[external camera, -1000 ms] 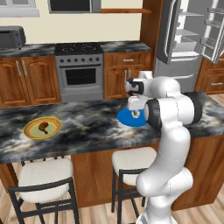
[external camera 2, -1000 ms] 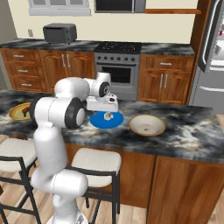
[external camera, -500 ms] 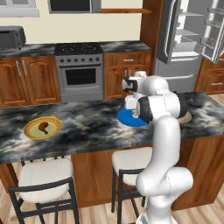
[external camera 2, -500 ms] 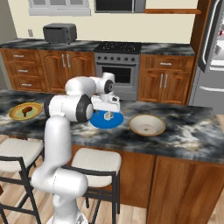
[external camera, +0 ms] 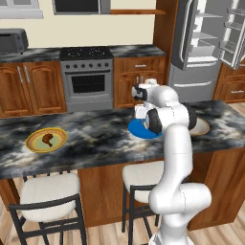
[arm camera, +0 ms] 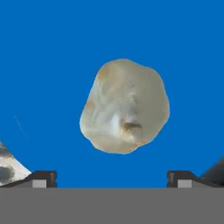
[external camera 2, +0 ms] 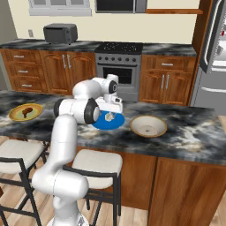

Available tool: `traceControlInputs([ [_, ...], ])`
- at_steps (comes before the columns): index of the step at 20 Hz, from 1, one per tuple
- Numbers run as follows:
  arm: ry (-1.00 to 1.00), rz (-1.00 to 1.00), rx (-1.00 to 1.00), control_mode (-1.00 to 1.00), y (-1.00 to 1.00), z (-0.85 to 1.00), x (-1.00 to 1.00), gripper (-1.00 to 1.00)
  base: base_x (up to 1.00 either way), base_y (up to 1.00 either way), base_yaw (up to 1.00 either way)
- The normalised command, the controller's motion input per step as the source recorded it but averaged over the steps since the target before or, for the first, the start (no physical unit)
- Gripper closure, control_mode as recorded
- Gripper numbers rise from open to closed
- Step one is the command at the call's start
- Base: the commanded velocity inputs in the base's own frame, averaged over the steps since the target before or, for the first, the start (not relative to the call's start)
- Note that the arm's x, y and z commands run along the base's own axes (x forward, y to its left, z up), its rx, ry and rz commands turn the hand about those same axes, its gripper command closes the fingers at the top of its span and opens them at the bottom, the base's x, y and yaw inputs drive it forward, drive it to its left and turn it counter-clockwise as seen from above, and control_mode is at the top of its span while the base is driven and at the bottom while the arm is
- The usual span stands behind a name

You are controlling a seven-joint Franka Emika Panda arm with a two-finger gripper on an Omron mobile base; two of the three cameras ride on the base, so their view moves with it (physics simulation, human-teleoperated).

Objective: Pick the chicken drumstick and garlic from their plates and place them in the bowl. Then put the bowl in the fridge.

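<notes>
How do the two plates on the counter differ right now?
The blue plate is solid blue; the yellow plate has a yellow rim and olive centre. The blue plate holds the garlic under the open gripper; the yellow plate holds the chicken drumstick, away from the arm. Both are round, flat, on the counter.

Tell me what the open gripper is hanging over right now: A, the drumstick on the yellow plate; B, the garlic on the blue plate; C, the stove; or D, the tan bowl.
B: the hand view looks straight down on the garlic lying on the blue plate, with the gripper above that plate in the right base view.
</notes>
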Motion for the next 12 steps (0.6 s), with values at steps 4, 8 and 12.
traceControlInputs([
  [4, 0.00, -0.03, 0.00, -1.00, 0.00, -0.18, 0.10, -1.00, 0.00, 0.00, 0.00],
  [8, -0.03, -0.03, 0.00, -1.00, 0.00, -0.23, 0.00, -1.00, 0.00, 0.00, 0.00],
  [12, -0.15, 0.00, -0.03, -1.00, 0.00, -0.24, 0.04, -1.00, 0.00, 0.00, 0.00],
])
